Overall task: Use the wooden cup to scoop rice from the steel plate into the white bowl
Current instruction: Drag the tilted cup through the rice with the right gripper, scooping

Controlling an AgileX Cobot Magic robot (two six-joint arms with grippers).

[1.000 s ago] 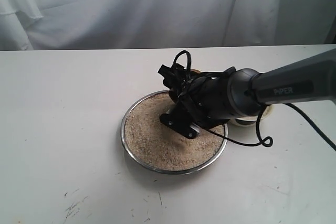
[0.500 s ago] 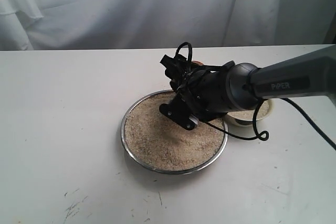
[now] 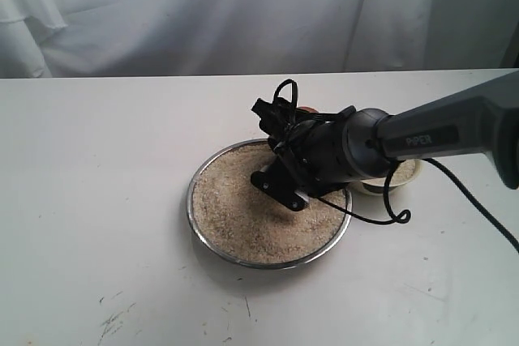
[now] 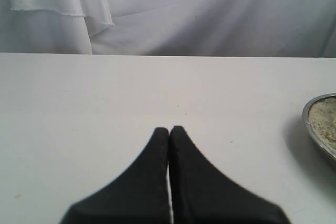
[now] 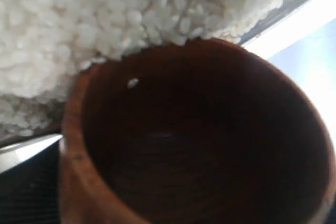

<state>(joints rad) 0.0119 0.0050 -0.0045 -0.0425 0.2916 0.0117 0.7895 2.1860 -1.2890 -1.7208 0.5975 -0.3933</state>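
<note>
The rice (image 3: 235, 220) lies as a loose, pale bed that covers the steel plate (image 3: 190, 200), directly below the right gripper (image 3: 284, 119). That gripper reaches in over the far part of the plate. In the exterior view its fingers are mostly hidden behind the black wrist and a tangle of cable (image 3: 391, 213).

The right wrist view shows the wooden cup (image 5: 199, 140) grasped in that gripper. One dark, textured finger (image 5: 23, 192) lies against the cup's outer wall, and the other finger is out of sight. The cup is tilted so its dark mouth faces back toward the wrist. The part of its rim farthest from the gripper touches the grains, and rice is heaped just beyond that edge. A single grain (image 5: 133, 83) clings to the inner wall near the rim, and the rest of the inside looks bare. Past the rice, a bright strip of the plate's metal edge shows beside the cup.

The white bowl (image 3: 408, 173) stands on the counter (image 3: 97, 151) behind the right gripper, close under the forearm and just beside the plate. It is partly covered by the arm, so I cannot tell what is inside it.

The left gripper (image 4: 169, 129) is clenched, its two black fingers pressed together with nothing between them. It hangs over bare counter, well apart from the cup. The plate's rim lies ahead of it and off to one side. A white cloth (image 3: 203, 14) hangs behind the counter.
</note>
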